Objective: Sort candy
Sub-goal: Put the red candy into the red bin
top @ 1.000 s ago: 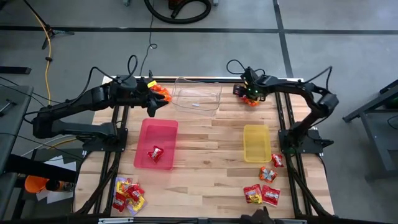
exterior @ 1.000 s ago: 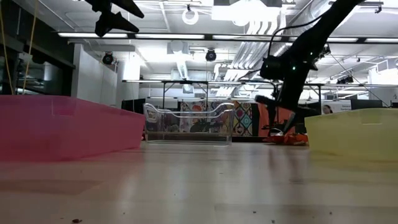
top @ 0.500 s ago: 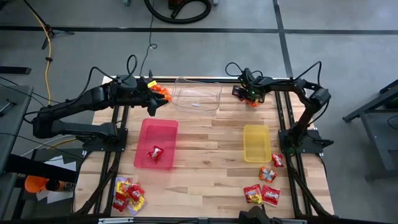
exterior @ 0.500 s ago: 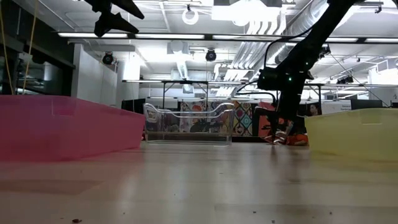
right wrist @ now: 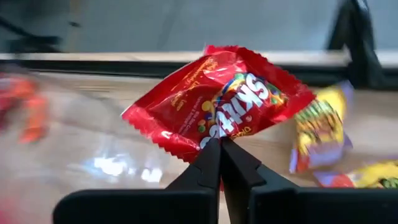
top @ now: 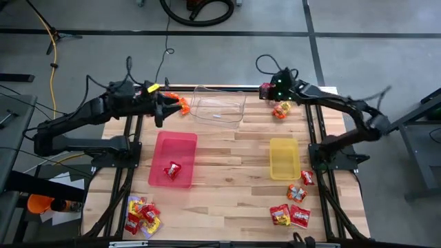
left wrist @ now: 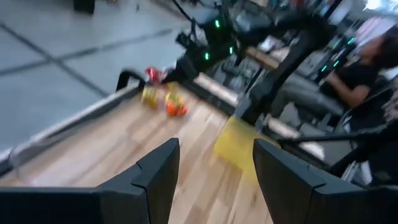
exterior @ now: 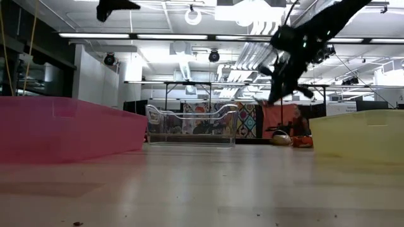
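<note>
Candy: your right gripper (right wrist: 221,146) has its fingers pinched on a red packet (right wrist: 217,99), up off the table's far right corner. Next, I think, carry it over to the red tray (top: 173,148). Your left gripper (left wrist: 214,171) waits open, far left.

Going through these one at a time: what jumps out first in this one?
The right pincer is shut on a red Skittles packet, lifted off the table's far right corner above a few yellow and orange packets. Below it run three trays: a clear tray at the far edge, a red tray holding one red packet, and a yellow tray. The left pincer hangs open near the far left corner.
</note>
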